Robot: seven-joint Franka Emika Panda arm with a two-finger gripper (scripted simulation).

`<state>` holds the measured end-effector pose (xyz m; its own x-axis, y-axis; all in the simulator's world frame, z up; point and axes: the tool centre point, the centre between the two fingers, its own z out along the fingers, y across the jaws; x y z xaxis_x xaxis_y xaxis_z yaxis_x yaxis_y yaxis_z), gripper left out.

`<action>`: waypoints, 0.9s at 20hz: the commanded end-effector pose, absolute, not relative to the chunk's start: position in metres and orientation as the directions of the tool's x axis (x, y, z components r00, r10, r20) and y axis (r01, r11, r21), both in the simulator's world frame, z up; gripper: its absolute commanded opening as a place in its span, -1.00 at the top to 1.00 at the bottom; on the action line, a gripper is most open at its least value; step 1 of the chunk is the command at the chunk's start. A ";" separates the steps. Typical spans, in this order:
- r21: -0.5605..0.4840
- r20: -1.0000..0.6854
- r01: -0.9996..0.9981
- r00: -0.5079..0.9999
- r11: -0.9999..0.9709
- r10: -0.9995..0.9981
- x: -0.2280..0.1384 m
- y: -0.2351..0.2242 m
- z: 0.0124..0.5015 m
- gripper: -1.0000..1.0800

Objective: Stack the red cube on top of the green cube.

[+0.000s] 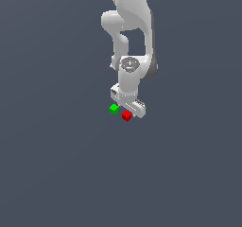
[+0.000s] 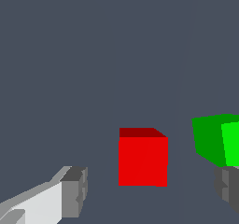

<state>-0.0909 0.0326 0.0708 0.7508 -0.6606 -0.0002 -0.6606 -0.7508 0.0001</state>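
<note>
Gripper [image 2: 149,195] spread wide: in the wrist view one grey finger pad [image 2: 74,192] sits at one side and the other [image 2: 228,188] at the far edge of the frame, with an open gap between them. Nothing is pinched.

Red cube [image 2: 143,160] stands in that gap, upright and square-on, resting on the surface; it touches neither pad. Green cube [image 2: 217,139] lies just beside it, turned at a slight angle, close above the second pad. Whether that pad touches the green cube cannot be told from this view.

Exterior view: white gripper [image 1: 128,109] hangs low at the end of the white arm [image 1: 130,32], hand pointing down. Green cube [image 1: 114,109] and red cube [image 1: 126,115] sit side by side at its base, green toward the exterior view's left, red toward the right. The two cubes are near each other but apart, both on the surface, not stacked.

Surface [image 1: 56,164] is a flat, uniform slate grey filling both frames; no edge, wall or horizon visible.

Hidden or cut off: fingertips not distinguishable in the exterior view, being too small and masked by the hand body. Upper arm runs out of frame at the top. In the wrist view the green cube and second pad are clipped by the frame edge.
</note>
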 end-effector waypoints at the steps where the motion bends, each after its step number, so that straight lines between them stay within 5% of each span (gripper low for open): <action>1: 0.000 0.000 -0.666 0.746 -0.746 -0.666 -0.091 0.033 0.070 -0.92; 18: 0.000 0.000 -0.666 0.746 -0.746 -0.666 -0.092 0.033 0.022 -0.92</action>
